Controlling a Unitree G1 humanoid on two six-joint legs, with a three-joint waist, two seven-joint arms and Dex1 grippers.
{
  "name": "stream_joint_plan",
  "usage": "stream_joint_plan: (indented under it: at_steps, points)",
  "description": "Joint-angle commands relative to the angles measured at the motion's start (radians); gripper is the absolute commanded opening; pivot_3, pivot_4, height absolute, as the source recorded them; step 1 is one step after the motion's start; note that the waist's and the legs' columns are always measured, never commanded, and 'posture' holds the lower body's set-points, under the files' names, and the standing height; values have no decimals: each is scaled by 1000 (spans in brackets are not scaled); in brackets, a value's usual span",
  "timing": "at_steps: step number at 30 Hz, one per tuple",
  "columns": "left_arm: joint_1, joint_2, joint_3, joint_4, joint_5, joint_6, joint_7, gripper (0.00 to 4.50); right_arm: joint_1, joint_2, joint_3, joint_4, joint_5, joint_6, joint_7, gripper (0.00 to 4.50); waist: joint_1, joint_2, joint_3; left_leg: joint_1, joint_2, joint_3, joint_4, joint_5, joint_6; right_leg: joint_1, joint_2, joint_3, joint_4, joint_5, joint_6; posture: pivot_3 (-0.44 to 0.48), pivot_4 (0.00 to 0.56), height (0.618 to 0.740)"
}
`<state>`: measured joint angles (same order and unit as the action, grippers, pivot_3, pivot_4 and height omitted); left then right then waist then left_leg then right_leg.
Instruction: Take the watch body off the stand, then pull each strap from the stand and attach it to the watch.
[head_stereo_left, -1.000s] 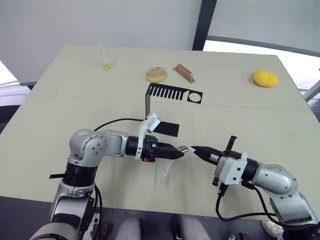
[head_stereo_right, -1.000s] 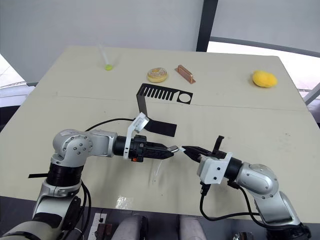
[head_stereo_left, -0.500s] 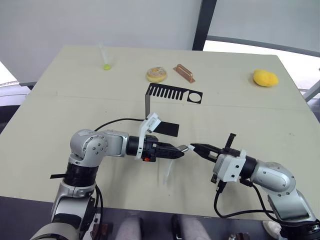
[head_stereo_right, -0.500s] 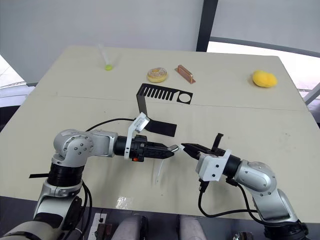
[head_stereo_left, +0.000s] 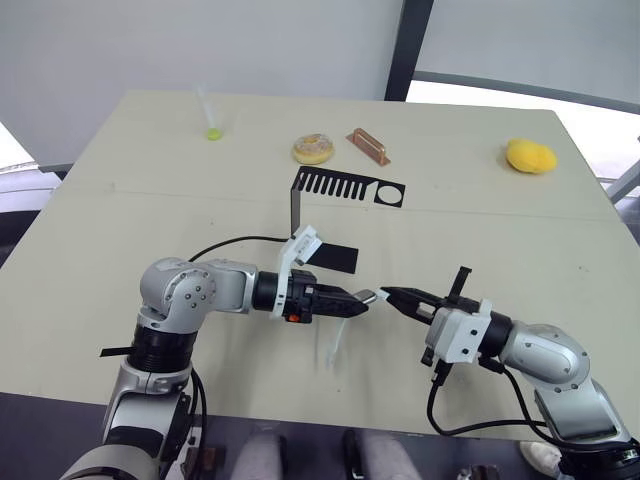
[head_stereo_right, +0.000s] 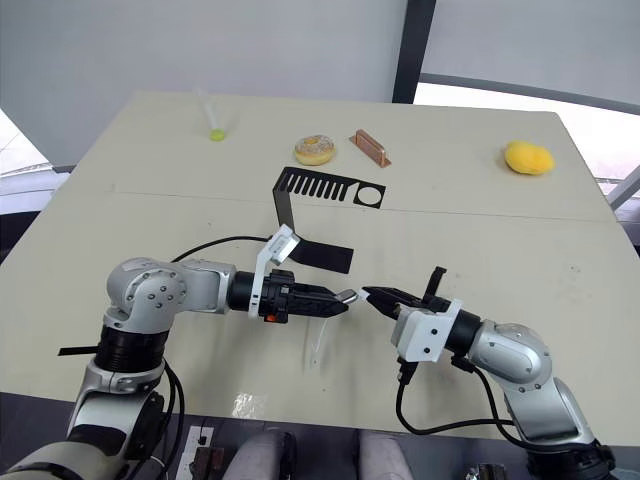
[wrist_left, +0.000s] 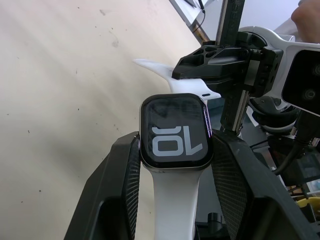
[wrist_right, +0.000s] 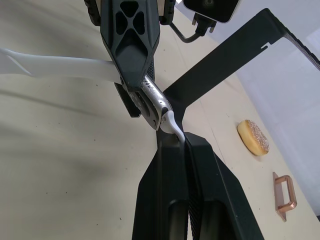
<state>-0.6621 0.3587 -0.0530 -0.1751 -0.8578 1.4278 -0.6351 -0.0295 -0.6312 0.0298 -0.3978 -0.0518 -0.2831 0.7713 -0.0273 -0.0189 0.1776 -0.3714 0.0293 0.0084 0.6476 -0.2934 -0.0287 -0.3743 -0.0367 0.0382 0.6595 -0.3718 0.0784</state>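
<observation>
While left gripper (wrist_left: 175, 165) clamps watch body (wrist_left: 175, 131), its dark screen shows light digits | white strap (wrist_left: 172, 210) attached | right gripper (wrist_right: 181, 142) pinches second strap (wrist_right: 172, 124).

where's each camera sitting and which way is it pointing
Left and right eye views: on the head, looking down over both arms at the stand.
Left wrist view: along its fingers holding the watch body.
Right wrist view: along its fingers pinching a strap.
Shared: both wrist views show the watch body and strap meeting.
</observation>
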Motion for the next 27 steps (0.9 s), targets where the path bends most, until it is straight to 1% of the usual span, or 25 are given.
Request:
stream_joint_plan:
  at_steps: [1, 27]
  points:
    - [-34, -50, -19, -33, -42, -3, -21, 1581, -4, 14, 53, -37, 17, -17, 0, 0, 0, 0, 0, 0, 0, 0, 0, 0, 0, 0, 0, 0, 0, 0, 0, 0, 150, 740]
    - [-38, -52, -24, -29, -33, 6, -15, 1581, 32, -18, 54, -44, 5, -58, 7, 0, 0, 0, 0, 0, 0, 0, 0, 0, 0, 0, 0, 0, 0, 0, 0, 0, 150, 740]
